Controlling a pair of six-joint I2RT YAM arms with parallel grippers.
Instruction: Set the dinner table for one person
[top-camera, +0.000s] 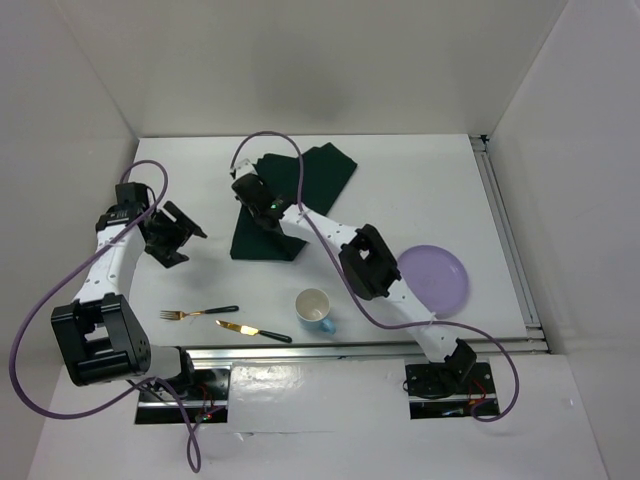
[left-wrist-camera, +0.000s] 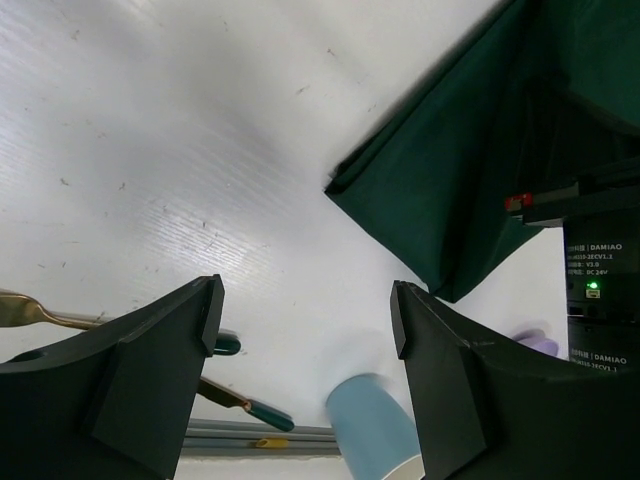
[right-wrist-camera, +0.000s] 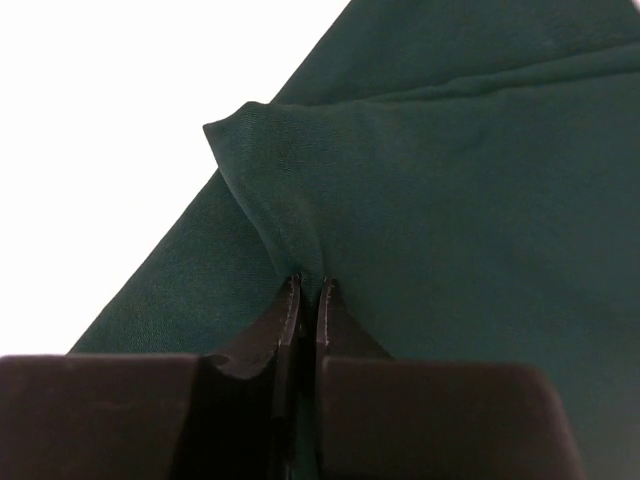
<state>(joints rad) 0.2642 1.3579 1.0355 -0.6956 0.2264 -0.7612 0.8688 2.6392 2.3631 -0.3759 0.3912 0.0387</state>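
Currently, your items run as follows.

1. Table (top-camera: 420, 190): white and flat, filling the workspace in front of both arm bases. A metal rail (top-camera: 508, 240) runs along its right edge. Everything below rests on it.
2. Mat (top-camera: 325, 168): dark green cloth, lying at the far centre of the table, rumpled and partly folded over itself. One fold is raised at its left edge.
3. Right gripper (right-wrist-camera: 308, 285): reaching across to the mat. Its jaws are together, pinching that raised fold between the tips.
4. Left gripper (left-wrist-camera: 305, 300): over bare table well left of the mat. Its jaws are wide apart with nothing between them.
5. Plate (top-camera: 440, 280): lilac, round, at the near right, close to the rail. Your right arm crosses its left rim in the top view.
6. Cup (top-camera: 314, 308): pale blue outside, white inside, mouth up, between the cutlery and the plate.
7. Fork (top-camera: 195, 314): gold tines, dark handle, near the front edge at the left.
8. Knife (top-camera: 252, 329): gold blade, dark handle, just beside the fork on its near-right side, slanting toward the cup.
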